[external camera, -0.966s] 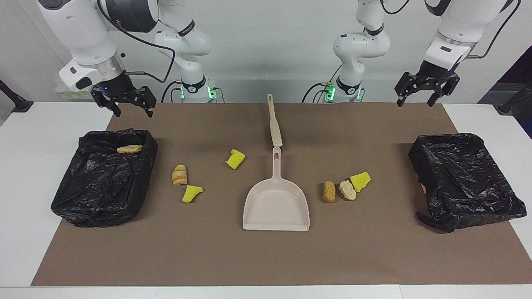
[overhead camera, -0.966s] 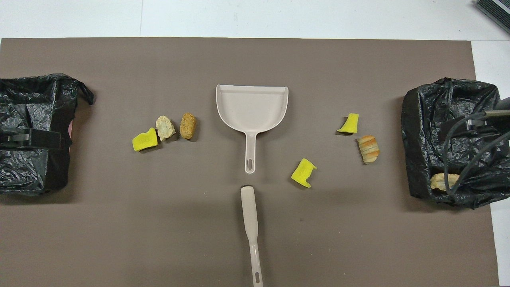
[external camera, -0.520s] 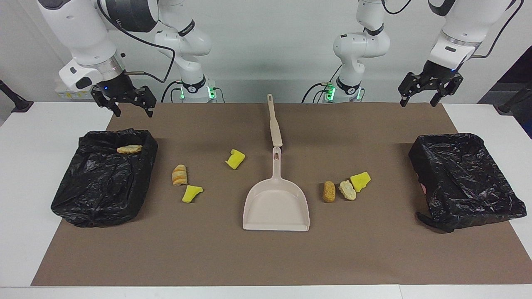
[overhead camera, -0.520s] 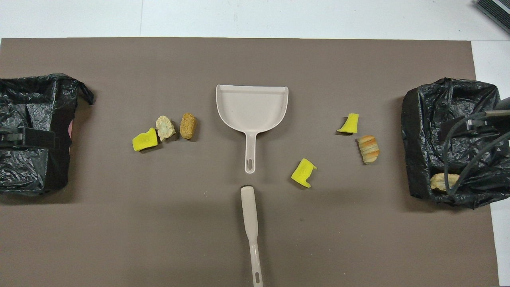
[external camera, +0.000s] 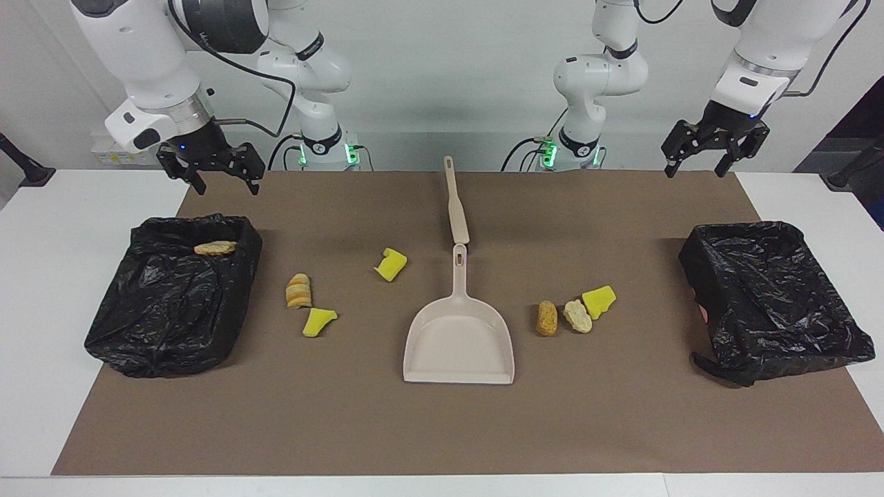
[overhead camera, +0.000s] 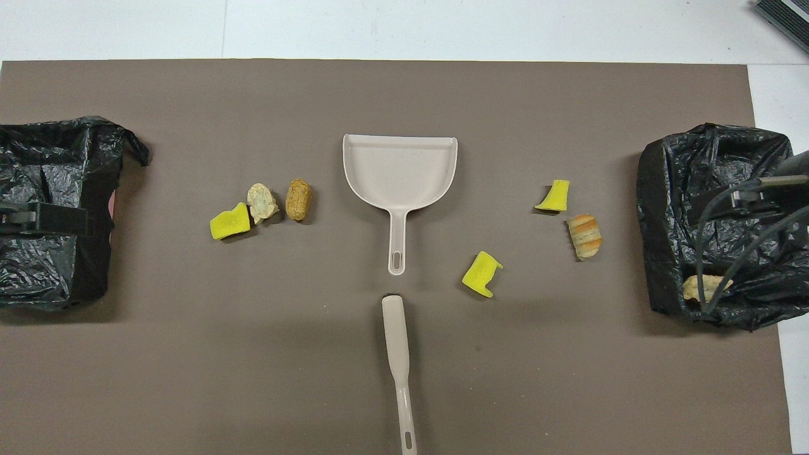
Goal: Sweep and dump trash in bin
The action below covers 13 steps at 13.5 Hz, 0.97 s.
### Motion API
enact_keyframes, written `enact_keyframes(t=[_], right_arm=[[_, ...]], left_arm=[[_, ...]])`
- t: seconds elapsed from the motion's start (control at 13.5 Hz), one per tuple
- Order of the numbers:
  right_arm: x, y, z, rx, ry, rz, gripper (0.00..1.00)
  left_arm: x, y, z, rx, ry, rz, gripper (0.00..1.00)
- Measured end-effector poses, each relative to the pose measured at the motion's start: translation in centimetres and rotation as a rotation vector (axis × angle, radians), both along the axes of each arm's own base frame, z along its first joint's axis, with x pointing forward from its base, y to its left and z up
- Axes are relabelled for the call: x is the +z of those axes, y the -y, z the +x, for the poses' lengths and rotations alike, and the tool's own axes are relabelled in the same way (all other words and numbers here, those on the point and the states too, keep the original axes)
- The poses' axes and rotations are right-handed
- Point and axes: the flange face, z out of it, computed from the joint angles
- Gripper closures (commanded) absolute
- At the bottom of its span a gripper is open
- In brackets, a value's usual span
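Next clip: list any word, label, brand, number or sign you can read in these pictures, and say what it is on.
No text can be read.
Dark lettering runs along the black band of the right arm's upper link: too small to read.
The yellowish label on the pale box at the table's edge: too blurred to read.
The beige plastic dustpan, the beige brush and the two black bag-lined bins bear none.
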Motion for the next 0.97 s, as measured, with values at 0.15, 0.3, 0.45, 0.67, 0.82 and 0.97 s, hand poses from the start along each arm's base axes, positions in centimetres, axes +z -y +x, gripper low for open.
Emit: enact_keyframes(t=[0.15,0.3,0.45,0.67,0.82,0.97], right_arm=[[0.0,-0.1,0.0,0.002,-0.001,0.0,0.0],[-0.1,-0.1,0.0,0.002,-0.003,0.0,0.0],[-0.2,-0.2,0.0,0.004,-0.005,0.0,0.0],[-0.4,-1.5,0.3,0.027,0.006,0.0,0.0],[-1.0,-1.9,0.8,0.036,0.01,0.001,0.0],[-1.5,-2.4,1.3,0.043,0.019,0.003,0.0]], left_arm=[[0.0,0.0,0.0,0.0,0.0,0.0,0.0],[0.0,0.0,0.0,0.0,0.0,0.0,0.0],[0.0,0.0,0.0,0.0,0.0,0.0,0.0],[0.0,0.0,0.0,0.0,0.0,0.0,0.0],[0.0,0.0,0.0,0.0,0.0,0.0,0.0],[0.0,0.0,0.0,0.0,0.0,0.0,0.0]])
